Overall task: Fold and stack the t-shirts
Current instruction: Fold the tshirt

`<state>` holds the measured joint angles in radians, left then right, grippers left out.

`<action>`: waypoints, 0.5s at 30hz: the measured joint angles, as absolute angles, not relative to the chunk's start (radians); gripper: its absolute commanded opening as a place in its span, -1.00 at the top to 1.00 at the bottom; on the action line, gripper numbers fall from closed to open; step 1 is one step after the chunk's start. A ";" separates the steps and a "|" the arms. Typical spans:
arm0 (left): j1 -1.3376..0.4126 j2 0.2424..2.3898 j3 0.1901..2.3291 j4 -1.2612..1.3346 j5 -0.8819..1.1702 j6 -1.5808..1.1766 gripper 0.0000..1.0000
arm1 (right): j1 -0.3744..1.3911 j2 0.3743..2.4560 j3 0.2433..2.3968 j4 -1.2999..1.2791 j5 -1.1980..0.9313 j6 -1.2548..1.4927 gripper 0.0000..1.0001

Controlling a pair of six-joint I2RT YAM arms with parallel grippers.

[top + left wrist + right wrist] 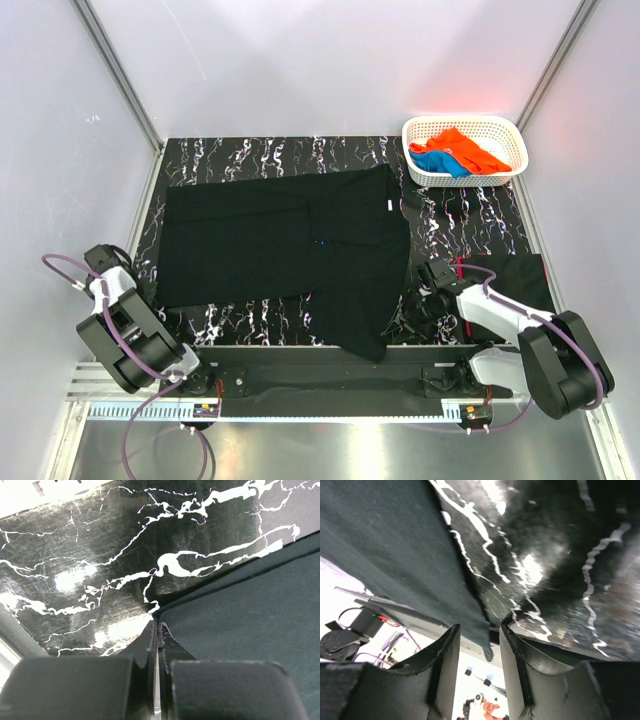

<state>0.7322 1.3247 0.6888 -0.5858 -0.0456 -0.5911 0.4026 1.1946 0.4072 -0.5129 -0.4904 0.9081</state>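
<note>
A large black t-shirt [270, 245] lies spread on the marbled table, its right part folded over and hanging a little past the near edge. My left gripper [152, 303] is at its near-left corner. In the left wrist view the jaws [157, 624] are shut on that corner of the shirt [240, 610]. My right gripper [425, 288] is low beside the shirt's near-right part. In the right wrist view it [480, 627] is open, and a hanging tip of the black shirt [395, 545] sits between the fingers, untouched. Orange [468, 147] and blue [438, 162] t-shirts lie in the basket.
The white lattice basket [500, 128] stands at the far right corner. A flat dark cloth [525, 282] lies at the right edge under my right arm. The table's near edge [300, 352] runs just below both grippers. Grey walls enclose the table.
</note>
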 measured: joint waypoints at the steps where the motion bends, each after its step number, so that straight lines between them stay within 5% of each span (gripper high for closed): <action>1: 0.732 1.323 0.689 -0.587 -0.046 -0.591 1.00 | 0.406 1.204 0.407 -0.501 -0.498 0.915 0.14; 9: 0.732 1.323 0.689 -0.600 -0.046 -0.591 1.00 | 0.440 1.205 0.366 -0.437 -0.545 0.981 0.28; 15: 0.732 1.323 0.689 -0.601 -0.046 -0.591 1.00 | 0.455 1.154 0.352 -0.454 -0.537 1.000 0.15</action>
<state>0.7322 1.3228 0.6888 -0.6014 -0.0460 -0.5911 0.4545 1.1542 0.3519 -0.4541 -0.5369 1.0004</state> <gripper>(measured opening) 0.009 0.409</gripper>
